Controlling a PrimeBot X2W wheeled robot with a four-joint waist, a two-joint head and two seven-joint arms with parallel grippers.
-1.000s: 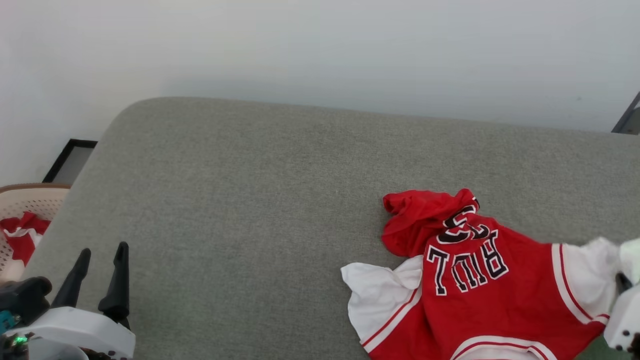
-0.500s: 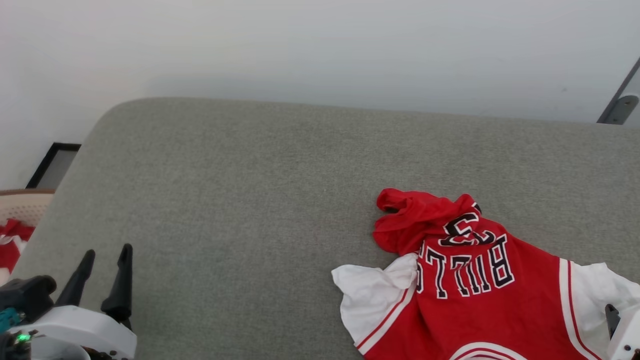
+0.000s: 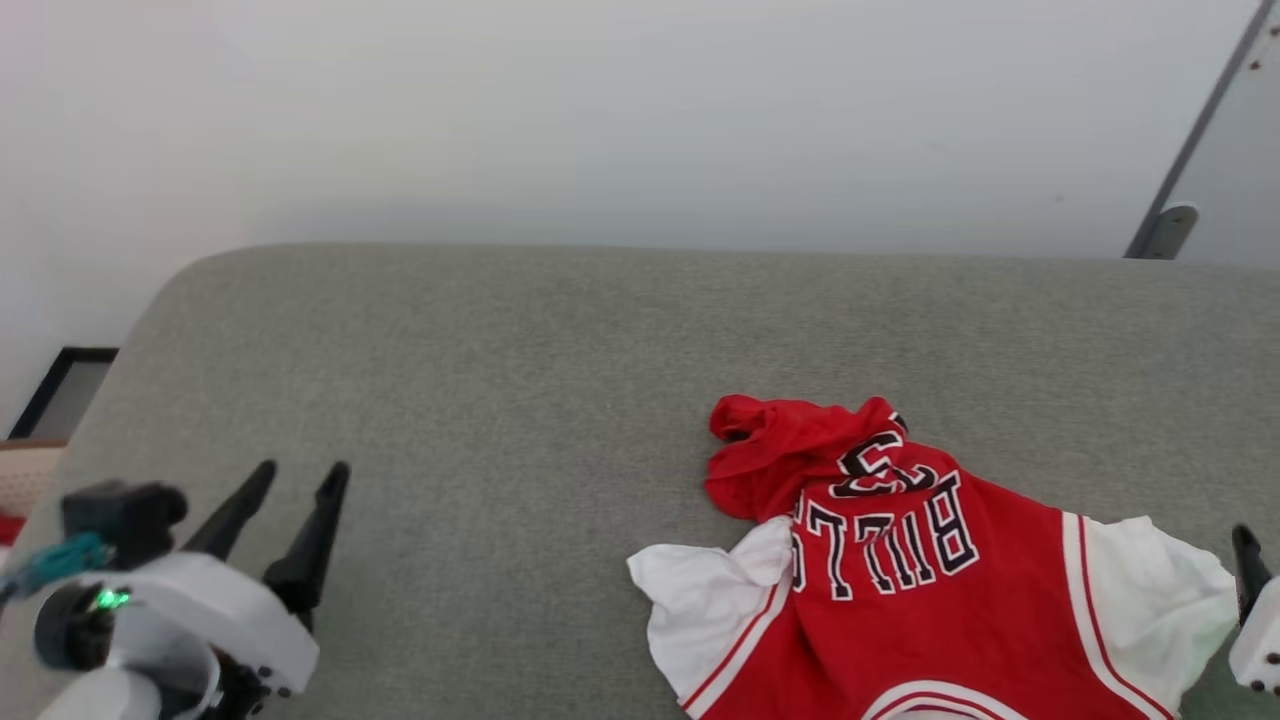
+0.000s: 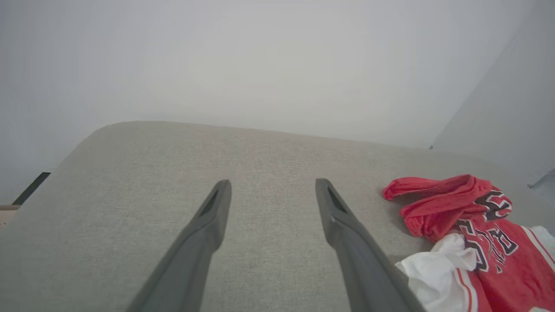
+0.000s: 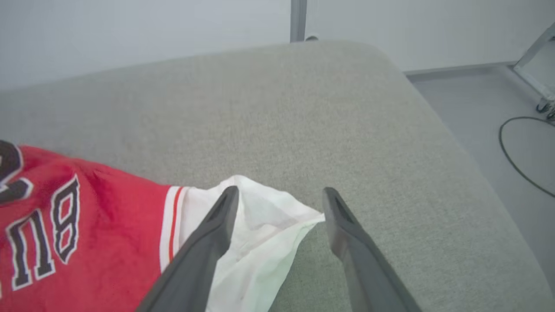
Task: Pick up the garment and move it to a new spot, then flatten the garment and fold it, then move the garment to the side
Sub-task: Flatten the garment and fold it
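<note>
The crumpled red jersey with white sleeves and black "BULLS" lettering (image 3: 900, 600) was seen at the right of the grey fabric surface (image 3: 500, 380), its near end cut off and its number partly folded under. The right gripper (image 5: 281, 190) was spread open over a sleeve tip, gripping nothing. The left gripper (image 3: 304, 467), open and empty, was held over the bare left stretch.

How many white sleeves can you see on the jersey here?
2. One sleeve lies crumpled at the garment's left side; the other spreads at its right side, by the open right gripper.
</note>
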